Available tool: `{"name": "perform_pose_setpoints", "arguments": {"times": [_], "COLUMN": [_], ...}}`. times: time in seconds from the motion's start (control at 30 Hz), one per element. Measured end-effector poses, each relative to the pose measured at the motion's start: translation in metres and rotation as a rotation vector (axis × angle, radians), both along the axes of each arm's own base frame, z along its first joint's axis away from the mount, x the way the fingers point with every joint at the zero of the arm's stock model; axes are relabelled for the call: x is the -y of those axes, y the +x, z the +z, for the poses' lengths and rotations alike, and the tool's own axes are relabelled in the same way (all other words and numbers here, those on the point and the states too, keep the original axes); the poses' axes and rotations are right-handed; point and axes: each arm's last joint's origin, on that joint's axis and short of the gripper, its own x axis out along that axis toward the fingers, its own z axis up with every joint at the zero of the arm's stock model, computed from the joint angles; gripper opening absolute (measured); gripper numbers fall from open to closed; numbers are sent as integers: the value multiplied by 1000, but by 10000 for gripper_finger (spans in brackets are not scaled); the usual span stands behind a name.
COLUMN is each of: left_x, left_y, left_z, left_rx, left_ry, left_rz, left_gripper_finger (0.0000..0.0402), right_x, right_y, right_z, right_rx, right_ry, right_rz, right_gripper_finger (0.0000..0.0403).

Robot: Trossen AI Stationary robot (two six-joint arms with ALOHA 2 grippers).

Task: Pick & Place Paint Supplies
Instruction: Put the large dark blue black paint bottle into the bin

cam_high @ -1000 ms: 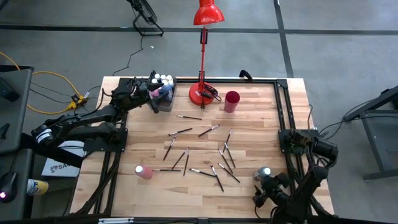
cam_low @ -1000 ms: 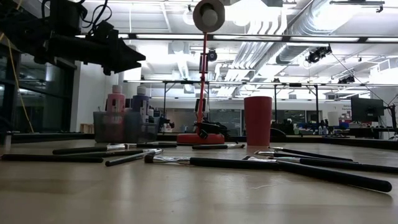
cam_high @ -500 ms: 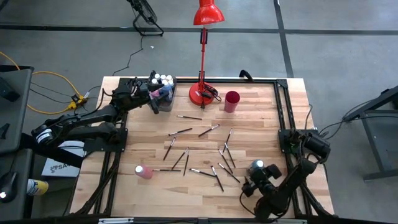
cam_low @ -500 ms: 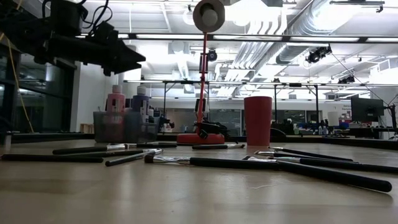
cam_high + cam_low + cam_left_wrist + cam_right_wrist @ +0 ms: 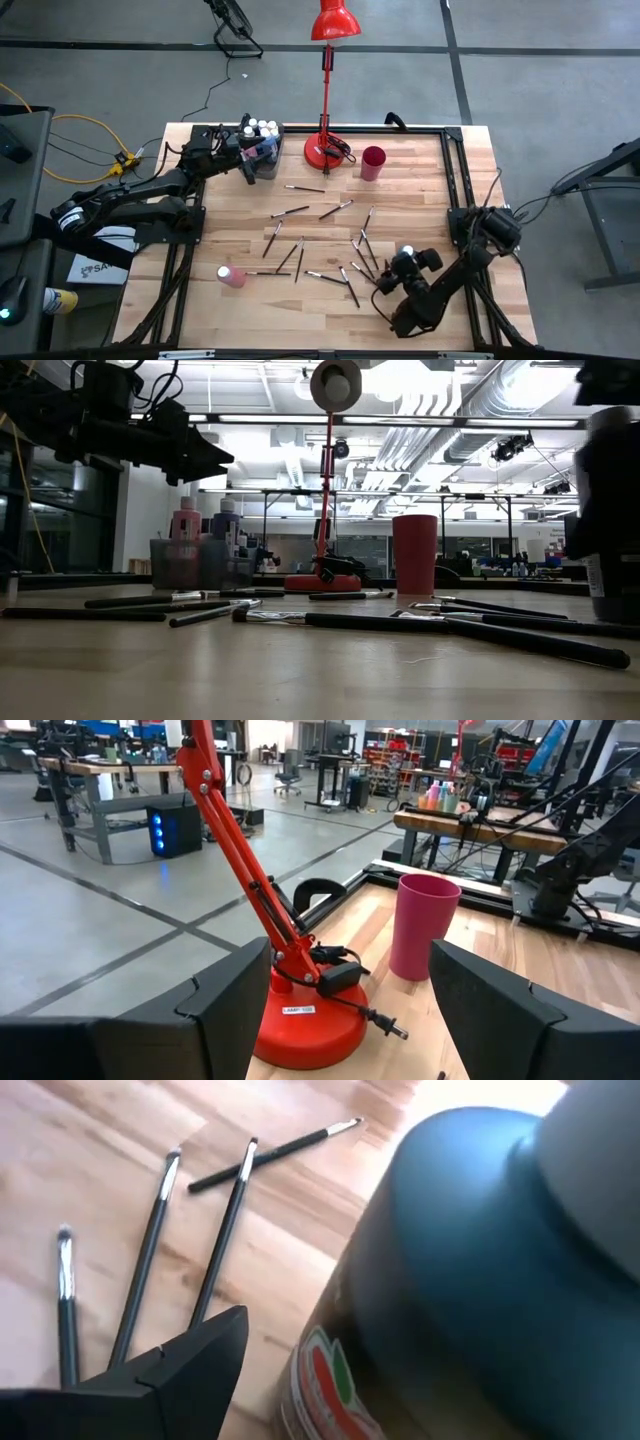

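Observation:
My right gripper point(image 5: 403, 268) is at the near right, closing on a dark blue paint bottle point(image 5: 450, 1250) with a pale cap point(image 5: 406, 253). The bottle shows as a dark shape point(image 5: 607, 510) in the low view. Several dark-handled paintbrushes point(image 5: 330, 255) lie flat on the wood mid-table. A pink bottle point(image 5: 231, 276) stands upright at the near left. My left gripper point(image 5: 350, 1020) stands open and level at the far left, beside the grey bin point(image 5: 264, 160) that holds several upright bottles point(image 5: 262, 128). My right gripper has the blue bottle's body point(image 5: 335, 1320) between its fingers. Only one finger point(image 5: 190, 1370) shows, as the bottle fills the rest of the wrist view. The fingers come slanting down from the near right. The bottle stands roughly upright, cap up, on the table.
A red desk lamp point(image 5: 325, 150) stands at the far middle with a dark red cup point(image 5: 373, 162) to its right. A black frame point(image 5: 455, 180) runs along the table's edges. Bare wood lies at the near middle and between the brushes and the cup.
My right gripper has moved the blue bottle from the near right corner toward the far edge and slightly toward the table's left, up to the scattered brushes. The bottle has stayed upright between the fingers.

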Motion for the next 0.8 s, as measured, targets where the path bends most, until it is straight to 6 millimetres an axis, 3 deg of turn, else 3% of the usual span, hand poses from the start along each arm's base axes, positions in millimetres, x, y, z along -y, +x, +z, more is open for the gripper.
{"name": "perform_pose_setpoints", "arguments": {"times": [0.27,0.63,0.8], "left_x": [0,0,0], "left_y": [0,0,0], "left_z": [0,-2,-3], "left_rx": [0,-14,-16], "left_ry": [0,-12,-39], "left_rz": [0,1,1], "left_gripper_finger": [267,267,267], "right_x": [11,11,12], "right_y": [9,9,8], "right_z": [1,0,7], "right_rx": [-8,-16,-16], "right_ry": [-9,-2,10], "right_rz": [-43,-48,-33], "right_gripper_finger": [307,196,175]}}
